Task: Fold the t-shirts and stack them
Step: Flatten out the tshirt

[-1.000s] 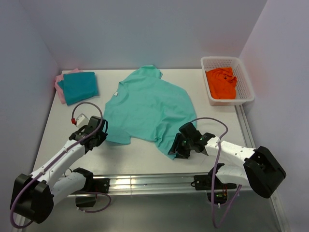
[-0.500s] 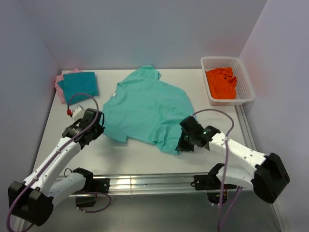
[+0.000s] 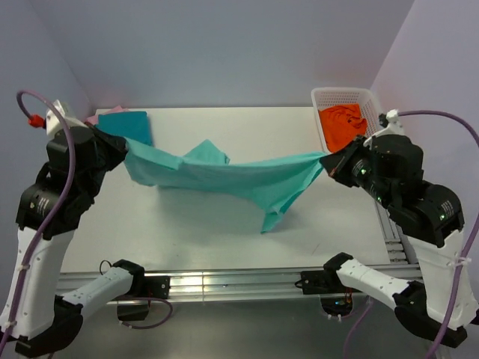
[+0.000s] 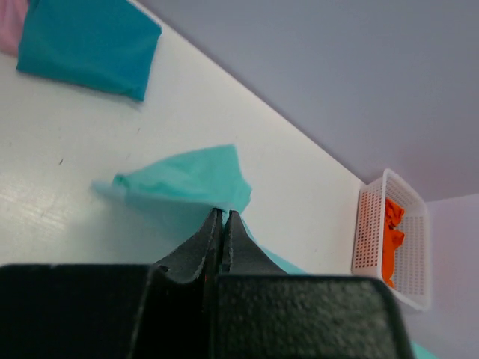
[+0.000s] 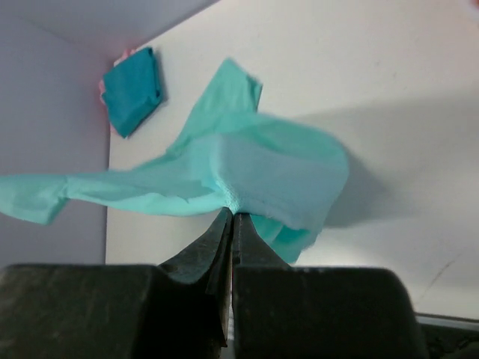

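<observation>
The light mint-green cotton t-shirt (image 3: pixel 224 176) hangs above the white table (image 3: pixel 187 239), stretched in a sagging band between the arms. The left gripper (image 3: pixel 123 146) pinches one end with its jaws pressed together on the cloth, and the right gripper (image 3: pixel 325 161) pinches the other end likewise. The folded darker teal t-shirt (image 3: pixel 127 129) lies on the pink t-shirt (image 3: pixel 91 120) in the far left corner. A white plastic basket (image 3: pixel 378 123) holding orange cloth (image 3: pixel 343 126) stands far right.

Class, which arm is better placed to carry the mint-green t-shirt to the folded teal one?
Probably the left gripper: shut on the soft mint-green t-shirt, it hangs beside the folded teal t-shirt; the right gripper is by the white basket.
</observation>
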You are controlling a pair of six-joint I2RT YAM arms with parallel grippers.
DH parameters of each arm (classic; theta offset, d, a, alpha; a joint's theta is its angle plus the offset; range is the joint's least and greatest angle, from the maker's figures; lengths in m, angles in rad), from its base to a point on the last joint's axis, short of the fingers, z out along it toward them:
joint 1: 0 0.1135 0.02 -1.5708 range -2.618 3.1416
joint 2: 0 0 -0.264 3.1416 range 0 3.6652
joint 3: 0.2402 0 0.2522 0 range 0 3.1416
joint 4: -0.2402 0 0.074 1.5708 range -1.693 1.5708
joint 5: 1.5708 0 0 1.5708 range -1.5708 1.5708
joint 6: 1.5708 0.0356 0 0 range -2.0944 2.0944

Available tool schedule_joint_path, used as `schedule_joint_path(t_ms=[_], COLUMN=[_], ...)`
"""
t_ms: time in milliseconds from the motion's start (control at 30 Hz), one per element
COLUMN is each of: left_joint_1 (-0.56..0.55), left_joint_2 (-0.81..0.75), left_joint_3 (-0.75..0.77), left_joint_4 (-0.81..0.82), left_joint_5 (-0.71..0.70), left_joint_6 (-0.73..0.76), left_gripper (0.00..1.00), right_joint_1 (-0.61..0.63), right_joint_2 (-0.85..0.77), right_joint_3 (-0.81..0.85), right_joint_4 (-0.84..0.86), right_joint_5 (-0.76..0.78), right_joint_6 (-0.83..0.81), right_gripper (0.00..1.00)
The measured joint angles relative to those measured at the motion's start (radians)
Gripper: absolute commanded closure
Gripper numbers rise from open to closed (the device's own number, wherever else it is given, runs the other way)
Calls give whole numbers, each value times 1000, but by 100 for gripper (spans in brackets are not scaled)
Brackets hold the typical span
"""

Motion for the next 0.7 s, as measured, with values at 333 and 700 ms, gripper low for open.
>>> schedule_joint_path(t_ms=[333, 700], left_joint_1=[116, 341], left_joint_2=[487, 1161], left_joint_3=[369, 1070], left_joint_4=[60, 160], left_joint_5=[137, 504], left_joint_6=[155, 123], left_gripper=[100, 100], right_joint_1=[-328, -542], right_joint_2=[375, 1059], right_joint_3=[189, 905], right_joint_4=[20, 108], right_joint_5=[-164, -438], right_joint_6=[-161, -189], right_gripper=[100, 100])
